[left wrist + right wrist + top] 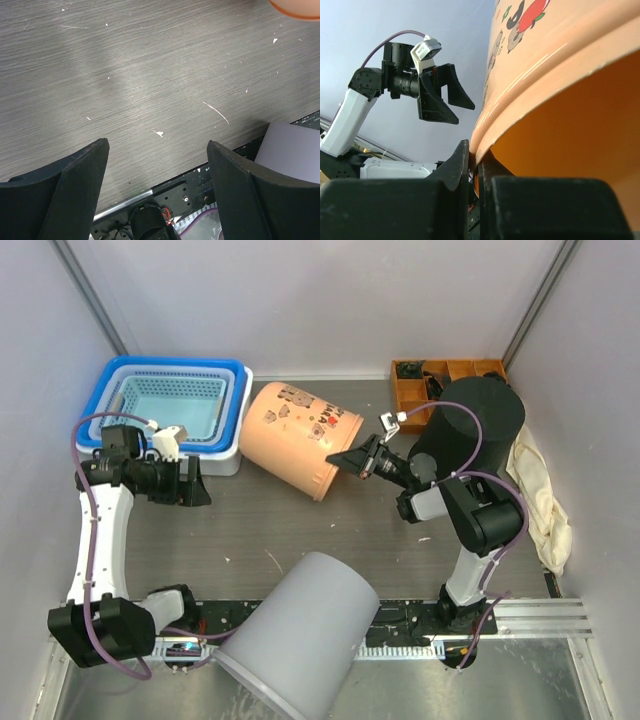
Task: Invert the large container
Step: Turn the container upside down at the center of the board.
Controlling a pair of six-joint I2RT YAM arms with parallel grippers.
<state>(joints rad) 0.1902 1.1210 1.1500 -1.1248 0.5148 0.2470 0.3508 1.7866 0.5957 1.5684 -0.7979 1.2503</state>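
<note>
Top view, container: the peach container point(300, 435) lies tilted on its side mid-table, with its base near the blue baskets point(232, 400) and its mouth towards the right arm.
Top view, right claw: we see the right gripper point(347, 457) clenched on the container's rim.
Top view, left claw: the left gripper point(195, 483) is released and empty, well apart from the container.
Left wrist view, fingers: the jaws stand wide with only the bare table point(125, 75) between them. A sliver of peach rim shows at the top right corner and the grey bucket point(290, 150) at the right edge.
Right wrist view, grip: both fingers pinch the thin rim wall, one outside and one inside. The left gripper point(452, 97) shows beyond, spread open.
Step in hand, our judgement: we are rolling the container over so that its mouth meets the table.
Doing it well: we would hold the pinch firm, swing the rim down and round, and let go only once the rim sits flat.
Risk: a thin-rim pinch may slip, so we would go slowly and keep away from the baskets.
</note>
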